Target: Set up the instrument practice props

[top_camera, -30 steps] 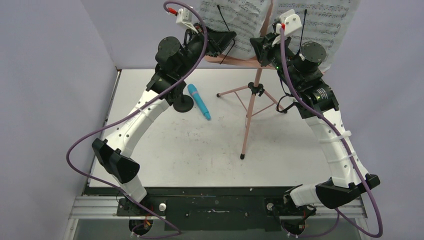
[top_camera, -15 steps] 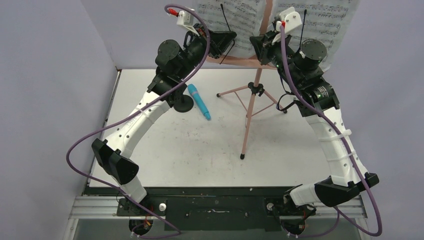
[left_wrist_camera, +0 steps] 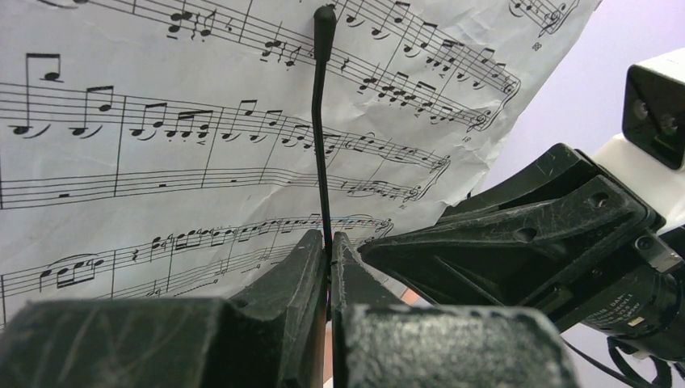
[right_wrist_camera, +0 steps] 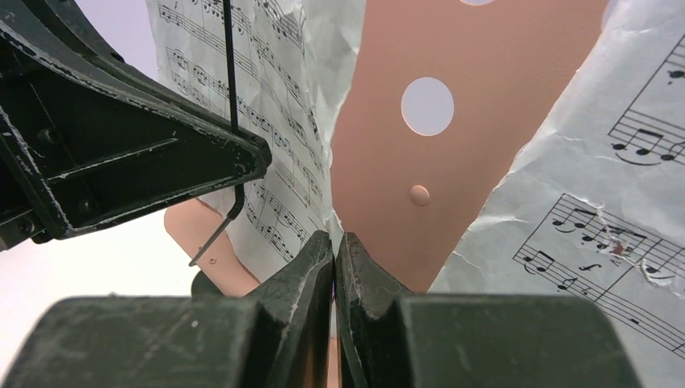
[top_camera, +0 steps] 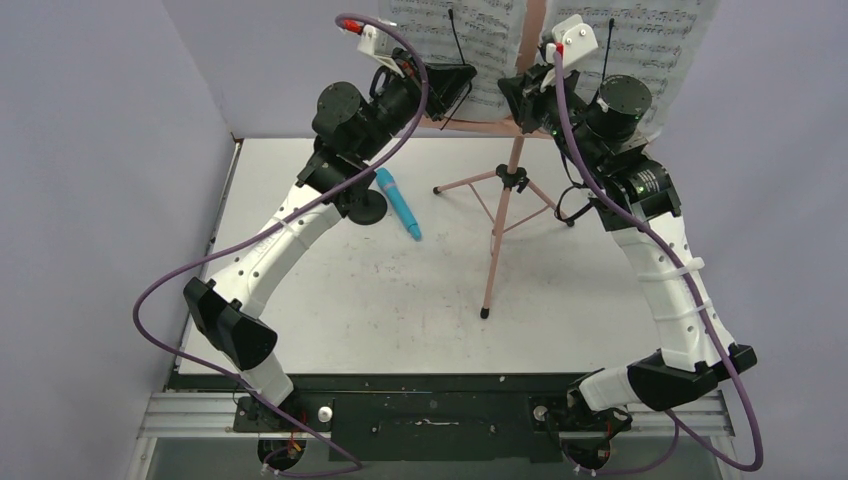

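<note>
Pinching the thin black wire page holder with the left gripper, jaws closed tight on it, in front of the sheet-music pages on the music stand. Holding the right gripper just beside, low on the stand's pink desk, jaws closed together; gripping anything there or not, impossible to tell. Probably calling for a slow, small swing of the wire, pressing the paper flat without creasing it or tipping the stand. Standing upright, long axis vertical, pages facing the arms.
</note>
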Motion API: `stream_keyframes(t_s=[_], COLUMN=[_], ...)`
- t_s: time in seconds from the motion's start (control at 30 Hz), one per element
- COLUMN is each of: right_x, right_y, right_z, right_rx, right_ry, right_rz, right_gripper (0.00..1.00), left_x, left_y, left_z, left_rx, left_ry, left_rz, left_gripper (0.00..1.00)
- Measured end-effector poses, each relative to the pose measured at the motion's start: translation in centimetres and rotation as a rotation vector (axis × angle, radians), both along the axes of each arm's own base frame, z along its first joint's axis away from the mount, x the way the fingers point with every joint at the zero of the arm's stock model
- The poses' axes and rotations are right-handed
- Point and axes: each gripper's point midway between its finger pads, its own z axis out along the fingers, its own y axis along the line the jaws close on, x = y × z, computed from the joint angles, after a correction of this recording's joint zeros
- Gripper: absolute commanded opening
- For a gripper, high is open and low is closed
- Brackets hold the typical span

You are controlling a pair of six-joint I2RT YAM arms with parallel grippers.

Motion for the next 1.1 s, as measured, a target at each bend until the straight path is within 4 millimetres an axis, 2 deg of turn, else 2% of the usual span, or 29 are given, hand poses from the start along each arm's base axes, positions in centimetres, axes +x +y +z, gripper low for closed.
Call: stream_keyframes(t_s=[0.2,0.3,0.37,0.47,0.8,1.0,1.1], right_x=[0.0,0.1,0.3,0.4,0.5,-0.4,-1.2], right_y=[0.1,0.1,0.2,0.3,0.1,-0.3,-0.6], right_z=[0.3,0.0,-0.2,-0.5,-0.8,-1.0,-0.7], right_rx=[-0.01,-0.015,-0.017,-0.02,-0.015,0.003,0.02], right_ry=[0.003,0.013,0.018,0.026,0.034,0.036,0.027], right_rz=[0.006,0.006,0.006,0.005,-0.007,-0.009,-0.007], right_gripper=[0.05,0.12,0.13,0.16,0.36,0.45,0.53], left_x=[-0.1,-0.1,-0.1,-0.1,-0.5,-1.6,-2.6], left_y=[-0.1,-0.1,-0.1,-0.2,-0.6,0.6,1.7], left_z=[0.0,0.0,0.0,-0.1,-1.8,-2.9,-3.4], left_rx=[0.009,0.011,0.012,0.019,0.048,0.047,0.036], left_ry=[-0.016,-0.02,-0.021,-0.026,-0.004,0.014,0.019], left_rz=[0.003,0.004,0.005,0.008,-0.007,0.004,0.015], left_gripper=[0.0,0.01,0.11,0.2,0.4,0.54,0.61])
